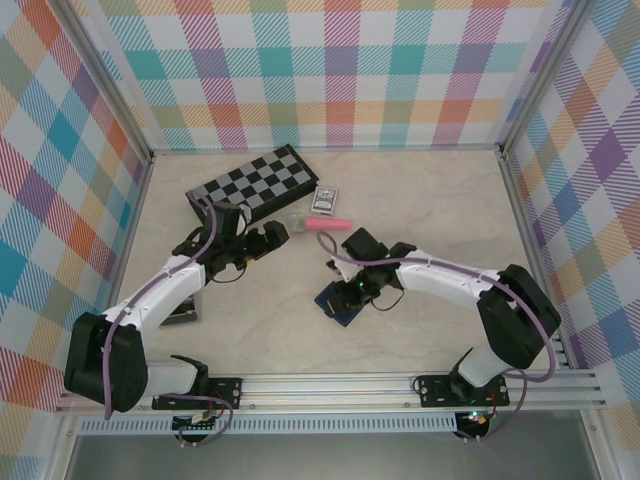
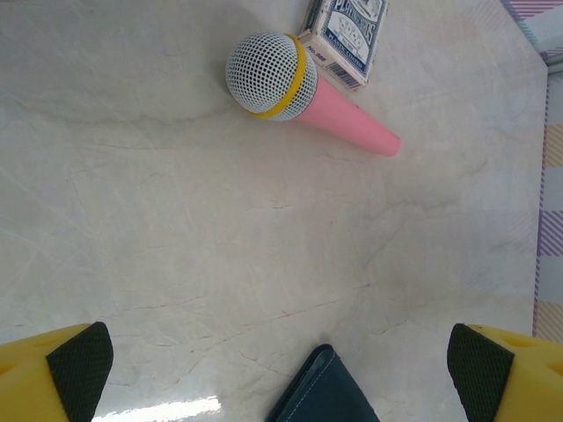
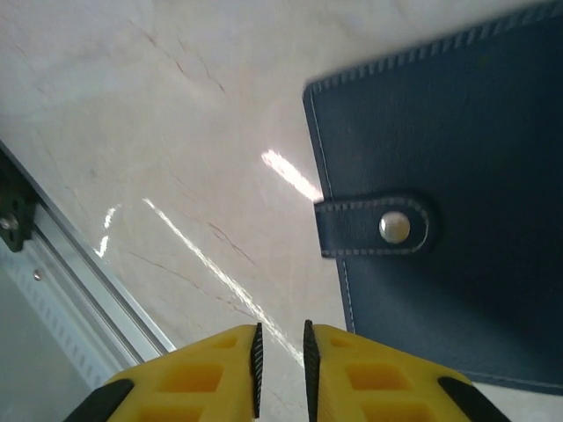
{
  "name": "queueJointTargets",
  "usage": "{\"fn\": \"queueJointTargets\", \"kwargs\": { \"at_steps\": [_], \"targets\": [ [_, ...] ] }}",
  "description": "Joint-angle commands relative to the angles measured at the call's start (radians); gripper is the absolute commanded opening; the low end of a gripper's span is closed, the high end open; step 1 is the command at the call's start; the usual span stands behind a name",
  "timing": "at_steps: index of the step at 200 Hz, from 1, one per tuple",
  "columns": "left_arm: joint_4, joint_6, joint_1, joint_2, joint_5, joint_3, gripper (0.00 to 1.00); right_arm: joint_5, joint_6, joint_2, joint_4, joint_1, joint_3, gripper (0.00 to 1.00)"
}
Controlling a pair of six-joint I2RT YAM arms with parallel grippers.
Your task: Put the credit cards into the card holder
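Though flat, card holder [image 1: 340, 312] axis diagonal

My left arm [image 1: 165, 290] stretches forward and inward from its base, elbow bent; my left gripper [image 1: 268, 238] sits at the end of it, aimed toward the centre and tipped down; its jaws are spread as wide as they go, one black pad [image 2: 81, 362] at each bottom corner of the left wrist view; my right arm [image 1: 450, 278] folds back across to the left, forearm nearly level; my right gripper [image 3: 280, 356] points down, yellow fingers [image 3: 207, 374] drawn almost together, just a thin slit between the pads.
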Motion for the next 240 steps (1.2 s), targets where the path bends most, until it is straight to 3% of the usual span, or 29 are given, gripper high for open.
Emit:
{"fn": "queueJointTargets", "kwargs": {
  "at_steps": [1, 40, 84, 130, 149, 186, 240],
  "targets": [
    [-0.008, 0.015, -0.019, 0.022, 0.017, 0.038, 1.00, 0.043, 0.076, 0.033, 0.052, 0.007, -0.038, 0.20],
    [-0.054, 0.041, -0.051, 0.078, 0.022, 0.088, 0.99, 0.230, 0.076, 0.037, -0.018, 0.005, -0.072, 0.17],
    [-0.102, 0.099, -0.112, 0.196, 0.054, 0.188, 0.93, 0.349, 0.063, -0.003, -0.053, -0.042, -0.087, 0.19],
    [-0.153, 0.158, -0.214, 0.400, 0.112, 0.344, 0.85, 0.384, 0.054, -0.044, -0.029, -0.102, -0.086, 0.21],
    [-0.197, 0.189, -0.261, 0.503, 0.116, 0.433, 0.79, 0.375, 0.082, -0.020, -0.017, -0.159, -0.091, 0.15],
    [-0.213, 0.189, -0.326, 0.662, 0.121, 0.551, 0.71, 0.334, 0.208, -0.032, 0.104, -0.224, -0.154, 0.13],
    [-0.218, 0.197, -0.365, 0.692, 0.192, 0.517, 0.65, 0.308, 0.328, -0.119, 0.104, -0.230, -0.180, 0.14]
  ]
}}
